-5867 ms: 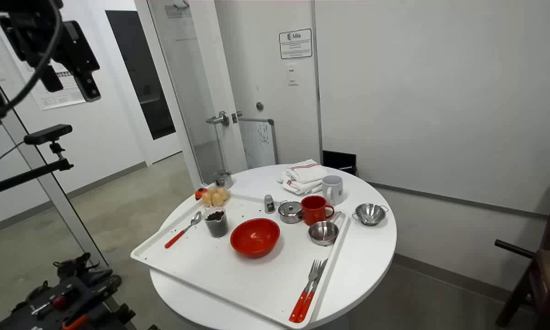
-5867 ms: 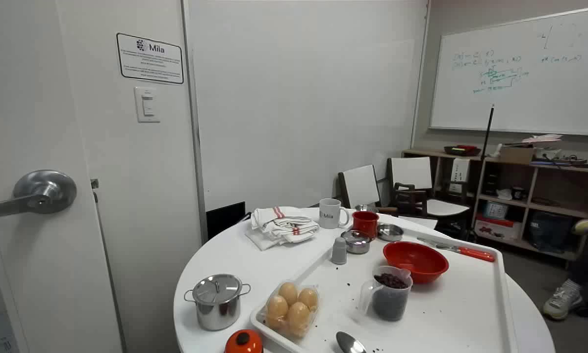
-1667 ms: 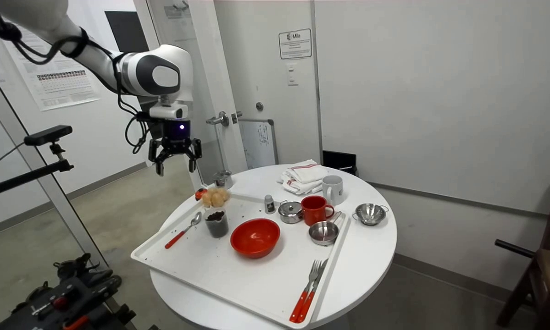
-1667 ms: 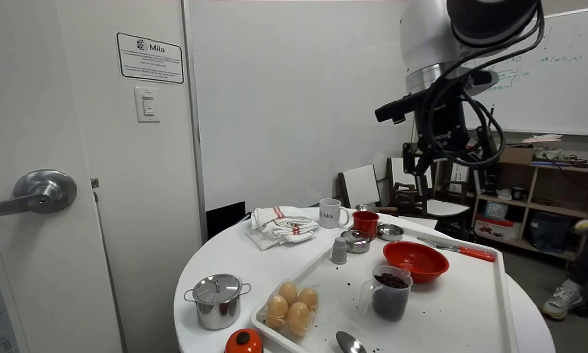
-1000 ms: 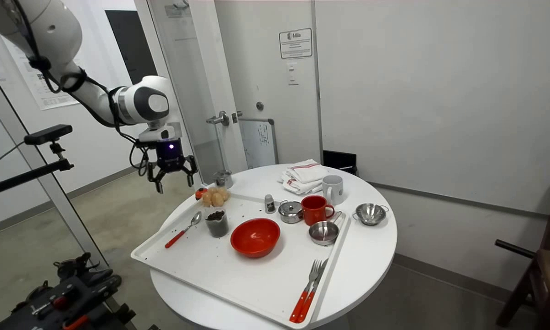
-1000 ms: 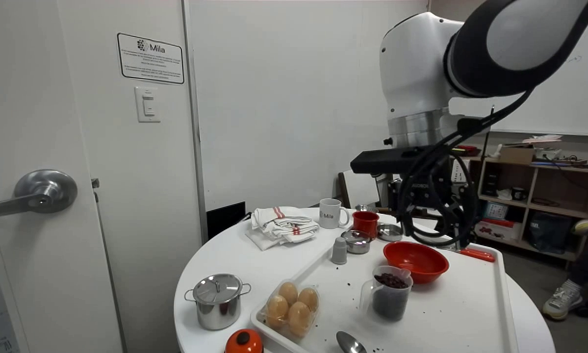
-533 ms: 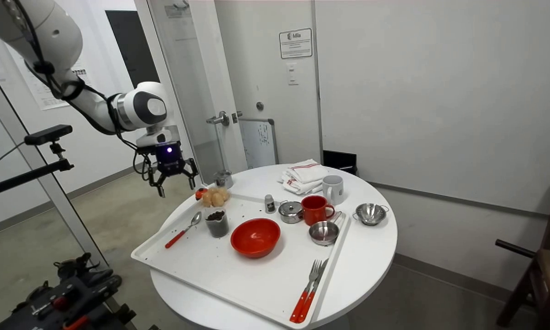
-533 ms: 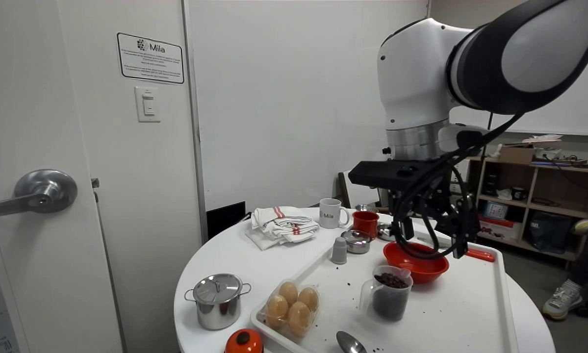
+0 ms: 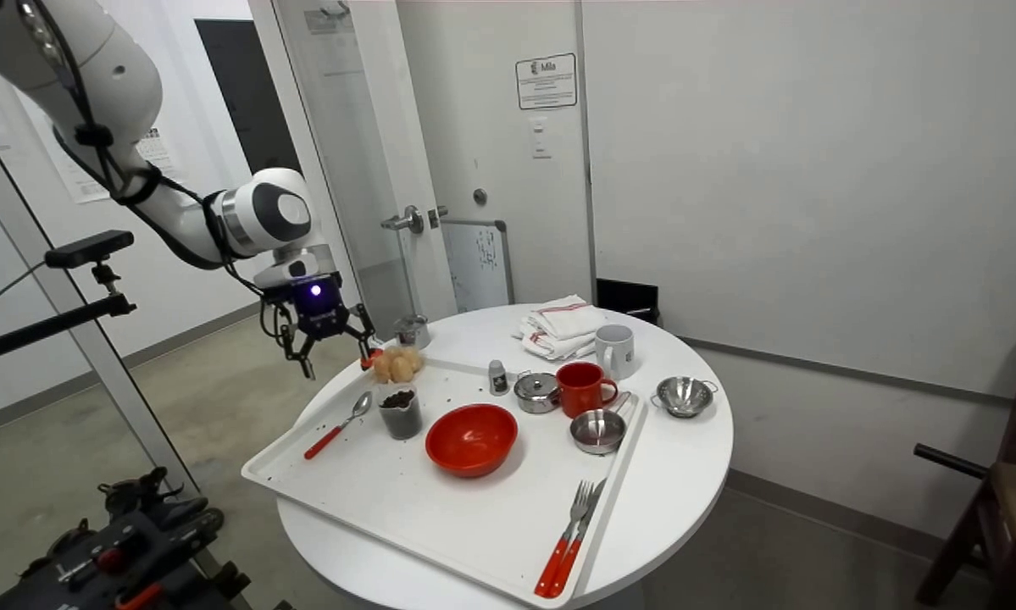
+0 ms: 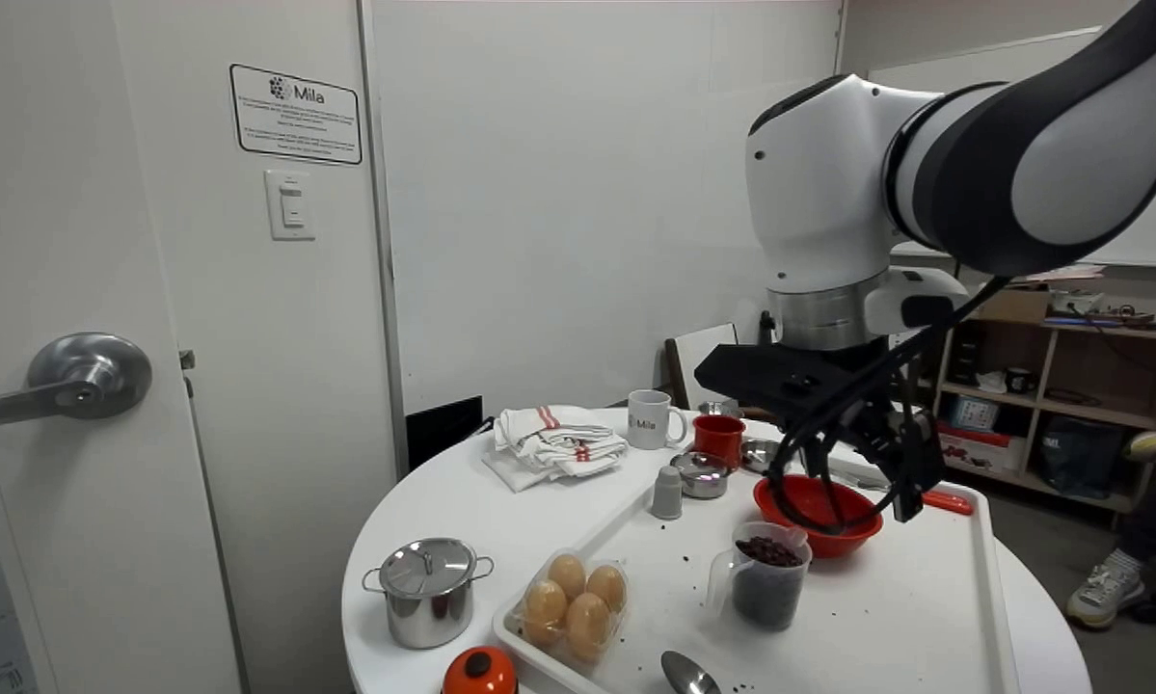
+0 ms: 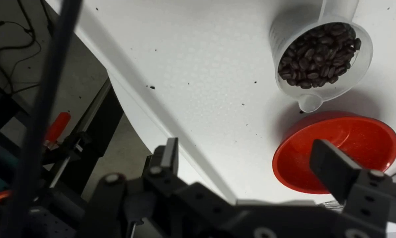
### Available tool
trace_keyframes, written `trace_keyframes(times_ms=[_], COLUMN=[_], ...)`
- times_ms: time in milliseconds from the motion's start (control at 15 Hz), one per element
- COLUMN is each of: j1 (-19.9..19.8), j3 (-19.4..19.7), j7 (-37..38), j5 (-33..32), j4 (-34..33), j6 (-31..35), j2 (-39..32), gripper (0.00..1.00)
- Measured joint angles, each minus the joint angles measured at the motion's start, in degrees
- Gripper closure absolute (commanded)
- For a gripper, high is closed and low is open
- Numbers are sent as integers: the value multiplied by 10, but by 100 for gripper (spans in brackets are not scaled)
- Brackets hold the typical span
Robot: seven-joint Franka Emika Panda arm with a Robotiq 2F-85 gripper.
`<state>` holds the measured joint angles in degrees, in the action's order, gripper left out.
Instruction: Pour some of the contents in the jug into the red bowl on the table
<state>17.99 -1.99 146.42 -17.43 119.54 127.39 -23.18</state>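
Jug of translucent plastic, slightly tapering, stands upright on the rectangular white plastic tray, its long axis vertical; dark brown beans lie inside it below the rim, and dark specks are strewn over the tray nearby; in the wrist view its handle points to the top of the view, while the spout, opposite, points at the wide, round, bright red bowl; this sits on the tray just beside the jug, open side up, its bare red inside showing; the black two-fingered gripper hangs higher than the jug and apart from it, released, its fingers spread wide; near the jug lies a metal spoon with a red grip; at the tray's corner, tan eggs sit in a clear plastic pack; elsewhere on the tray stand a small grey shaker, a squat lidded silver pot, a deep red mug and a shallow silver pan, the pan's bare metal inside showing; a fork and knife with red grips lie side by side by the tray's edge; off the tray, on the round white table, are a taller lidded silver pot, a pale mug, a small silver colander and folded white cloths with red stripes.
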Motion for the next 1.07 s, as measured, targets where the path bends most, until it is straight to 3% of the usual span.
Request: trace_keyframes(times_ms=[200, 467, 1067], j1=[7, 55, 54], j3=[2, 70, 44], j7=[32, 29, 17], j5=[0, 11, 0], j4=[-1, -34, -170], j6=[23, 35, -17], j2=[-7, -40, -153], gripper=[0, 0, 0])
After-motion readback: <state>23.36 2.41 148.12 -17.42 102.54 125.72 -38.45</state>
